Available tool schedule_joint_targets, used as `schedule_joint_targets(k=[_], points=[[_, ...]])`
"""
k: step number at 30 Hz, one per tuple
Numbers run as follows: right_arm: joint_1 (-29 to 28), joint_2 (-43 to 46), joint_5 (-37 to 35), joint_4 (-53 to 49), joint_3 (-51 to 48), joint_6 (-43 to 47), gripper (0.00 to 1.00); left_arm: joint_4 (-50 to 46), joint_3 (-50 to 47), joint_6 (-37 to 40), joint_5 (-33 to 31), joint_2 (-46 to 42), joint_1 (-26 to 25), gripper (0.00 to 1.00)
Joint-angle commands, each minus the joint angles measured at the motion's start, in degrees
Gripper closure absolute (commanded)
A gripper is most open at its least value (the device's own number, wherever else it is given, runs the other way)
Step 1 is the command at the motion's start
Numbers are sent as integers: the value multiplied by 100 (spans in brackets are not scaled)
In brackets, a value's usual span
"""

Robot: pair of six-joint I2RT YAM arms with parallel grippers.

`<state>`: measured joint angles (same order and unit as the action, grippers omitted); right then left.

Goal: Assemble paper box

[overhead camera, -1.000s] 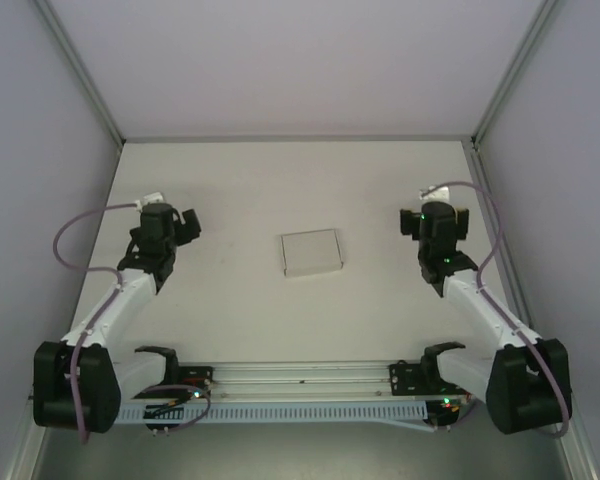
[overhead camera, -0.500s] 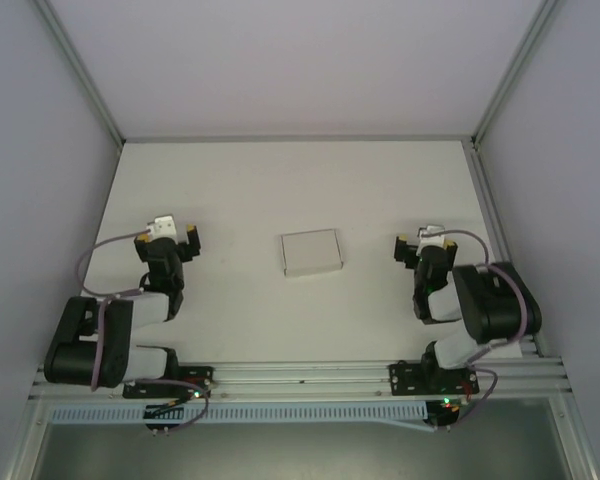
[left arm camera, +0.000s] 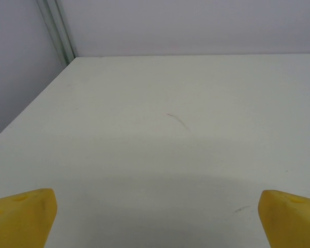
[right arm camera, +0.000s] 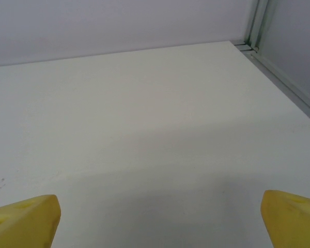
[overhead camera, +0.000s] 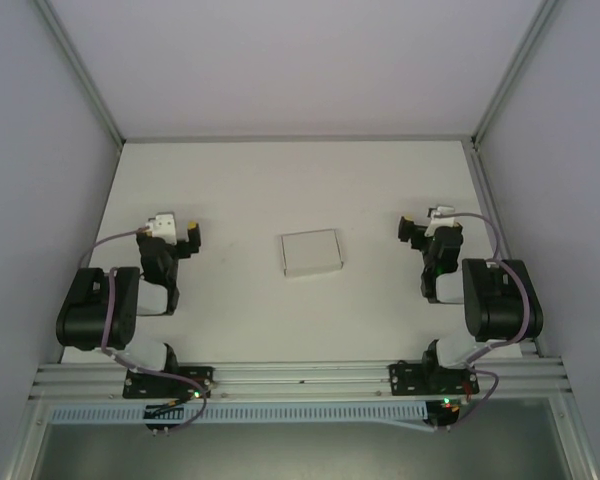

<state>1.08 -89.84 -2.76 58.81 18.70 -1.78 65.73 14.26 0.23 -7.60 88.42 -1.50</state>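
The paper box (overhead camera: 311, 252) lies as a small folded white rectangle in the middle of the white table, apart from both arms. My left gripper (overhead camera: 176, 232) is at the table's left, well left of the box, open with nothing between its yellow fingertips (left arm camera: 21, 217). On the far right my right gripper (overhead camera: 427, 222) sits open and empty; its yellow fingertips (right arm camera: 292, 217) stand wide apart over bare table.
Grey walls with metal corner posts (overhead camera: 80, 75) close the table in on three sides. An aluminium rail (overhead camera: 300, 375) carrying the arm bases runs along the near edge. A faint scratch (left arm camera: 178, 120) marks the tabletop.
Both arms have lowered their grippers over nearly the same spots, their elbows shifting forward. The box has not moved.
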Motion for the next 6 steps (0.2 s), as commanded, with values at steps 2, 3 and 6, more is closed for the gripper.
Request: schedule_joint_targets(k=[2,3,6], points=[[-24,23,128,5,28,-68,0,247,76,135,117,0,14,0],[-27,39,128,-46,45,-68,0,247,75,135,115,0,16,0],[-29,37,128,-45,41,-79,0,247,75,135,122,-5,19,0]])
